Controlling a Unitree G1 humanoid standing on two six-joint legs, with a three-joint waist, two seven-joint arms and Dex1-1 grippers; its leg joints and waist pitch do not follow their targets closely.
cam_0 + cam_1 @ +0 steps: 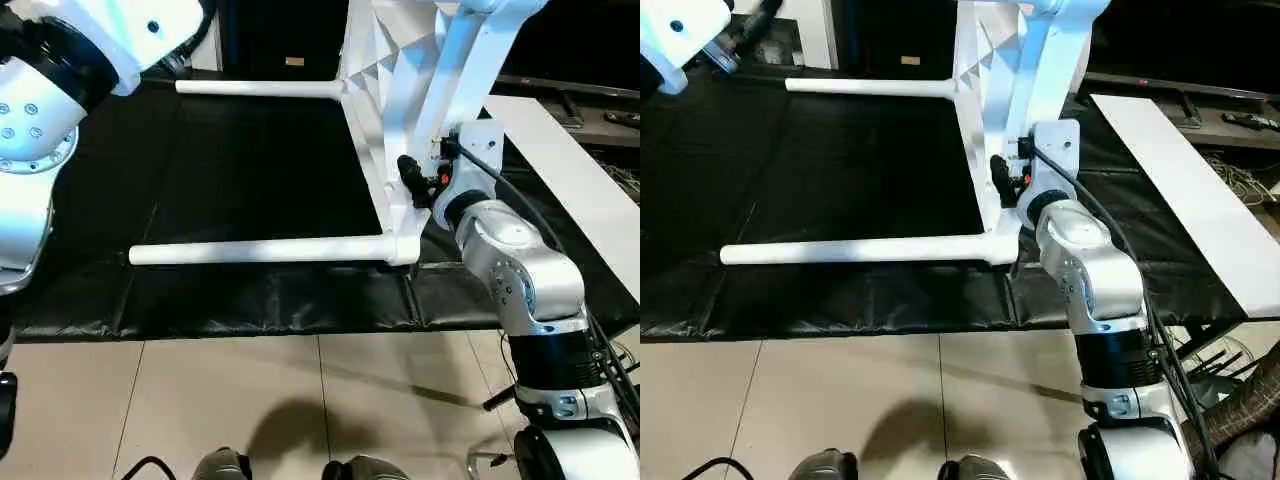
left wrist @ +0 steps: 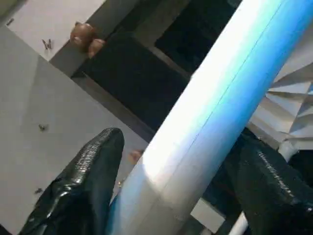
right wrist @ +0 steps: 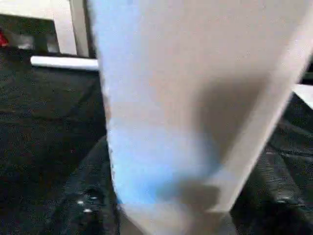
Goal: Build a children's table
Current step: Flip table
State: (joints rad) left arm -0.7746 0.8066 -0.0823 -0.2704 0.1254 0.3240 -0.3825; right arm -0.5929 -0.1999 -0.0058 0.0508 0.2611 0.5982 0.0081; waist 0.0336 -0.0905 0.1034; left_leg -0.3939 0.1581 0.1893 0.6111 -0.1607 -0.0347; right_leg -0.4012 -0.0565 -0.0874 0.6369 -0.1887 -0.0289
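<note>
Two legs (image 1: 260, 250) already socketed at frame left, so I keep both grippers, left gripper (image 2: 171, 186) and right gripper (image 3: 166, 196), clamped around the slanting leg (image 1: 455, 70) and push straight along its axis.

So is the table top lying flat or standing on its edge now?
On its edge: the table top stands upright on the black surface, two fitted legs pointing sideways.

black-covered work surface (image 1: 250, 150), white table top (image 1: 385, 150) standing on edge on it, 2 legs (image 1: 260, 250) fitted
</note>
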